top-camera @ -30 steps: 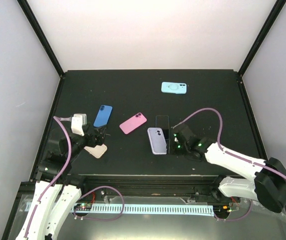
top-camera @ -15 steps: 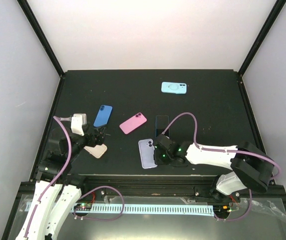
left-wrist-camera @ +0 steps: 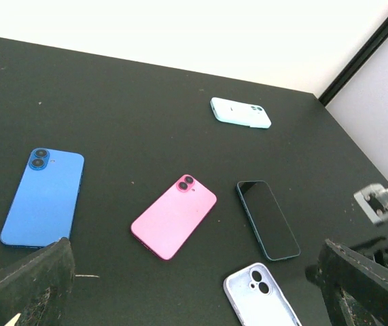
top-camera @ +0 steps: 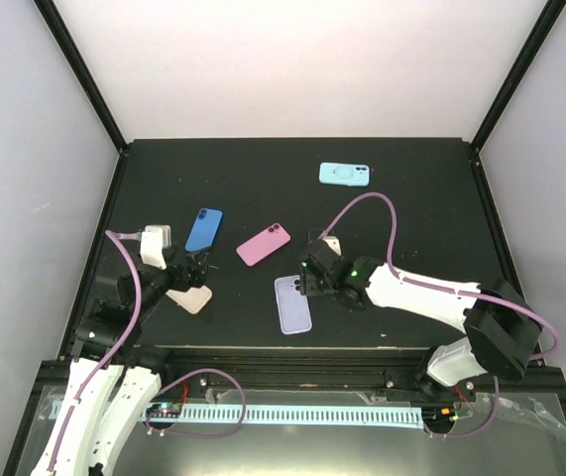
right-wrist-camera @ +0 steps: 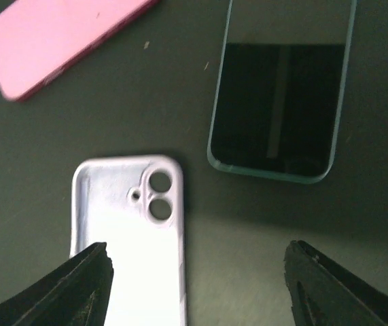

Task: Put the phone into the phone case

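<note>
A lab test cell: black table [top-camera: 263, 178] boxed in by plain white walls [top-camera: 302, 69].

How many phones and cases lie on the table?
6: light blue one far back, blue one left, pink one centre, dark-screen phone right of it, lavender case near, beige one by the left gripper.

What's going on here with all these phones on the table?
The right gripper hangs open above a lavender phone case lying flat beside a dark-screened phone. It holds neither, and the phone is not yet in the case. The left gripper is open and empty, off to the side. A pink phone and a blue phone lie nearby.
</note>
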You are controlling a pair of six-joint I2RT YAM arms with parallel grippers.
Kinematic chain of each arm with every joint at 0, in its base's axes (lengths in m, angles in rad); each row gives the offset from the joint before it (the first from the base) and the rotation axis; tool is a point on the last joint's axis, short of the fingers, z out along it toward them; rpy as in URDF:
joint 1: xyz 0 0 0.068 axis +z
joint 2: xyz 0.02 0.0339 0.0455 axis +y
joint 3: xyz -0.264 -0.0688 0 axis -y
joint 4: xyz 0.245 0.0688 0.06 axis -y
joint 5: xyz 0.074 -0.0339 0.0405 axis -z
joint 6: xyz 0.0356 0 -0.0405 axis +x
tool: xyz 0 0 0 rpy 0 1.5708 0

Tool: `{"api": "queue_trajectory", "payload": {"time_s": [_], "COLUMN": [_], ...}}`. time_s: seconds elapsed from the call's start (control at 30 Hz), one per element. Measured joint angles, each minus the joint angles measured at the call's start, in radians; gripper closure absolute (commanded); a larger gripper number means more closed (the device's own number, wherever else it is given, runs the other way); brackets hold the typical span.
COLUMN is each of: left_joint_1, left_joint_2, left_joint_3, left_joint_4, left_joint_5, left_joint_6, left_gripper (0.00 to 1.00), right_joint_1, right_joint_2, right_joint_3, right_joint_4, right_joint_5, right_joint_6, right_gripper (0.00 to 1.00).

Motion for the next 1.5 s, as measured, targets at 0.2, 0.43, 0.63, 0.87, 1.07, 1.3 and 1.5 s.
{"api": "queue_trajectory", "payload": {"time_s": [0.2, 0.43, 0.63, 0.87, 1.07, 1.3, 1.5], "left_joint_1": [0.0, 0.0, 0.0, 0.0, 0.0, 0.0, 0.0], "left_joint_2": [0.0, 0.0, 0.0, 0.0, 0.0, 0.0, 0.0], "left_joint_3": [0.0, 0.0, 0.0, 0.0, 0.0, 0.0, 0.0], "left_joint_4": [0.0, 0.0, 0.0, 0.0, 0.0, 0.0, 0.0], "left_joint_5": [0.0, 0.0, 0.0, 0.0, 0.0, 0.0, 0.0], "left_joint_6": [0.0, 0.0, 0.0, 0.0, 0.0, 0.0, 0.0], "left_gripper": [0.01, 0.01, 0.01, 0.01, 0.01, 0.01, 0.01], "right_joint_1": [-0.08, -0.169, -0.222, -0.224, -0.224, -0.226, -0.226], "right_joint_2": [0.088, 0.189, 0.301, 0.375, 0.418, 0.443, 0.475], "right_joint_3": [0.094, 0.162, 0.219, 0.26, 0.282, 0.298, 0.306], "right_joint_4": [-0.023, -0.002, 0.023, 0.027, 0.014, -0.005, -0.008], "right_joint_5": [0.079, 0.089, 0.061, 0.039, 0.042, 0.066, 0.079], "right_joint_6": [-0.057, -0.111, -0.148, -0.166, -0.168, -0.169, -0.172], "right_gripper": [0.19, 0.19, 0.18, 0.18, 0.18, 0.17, 0.15]}}
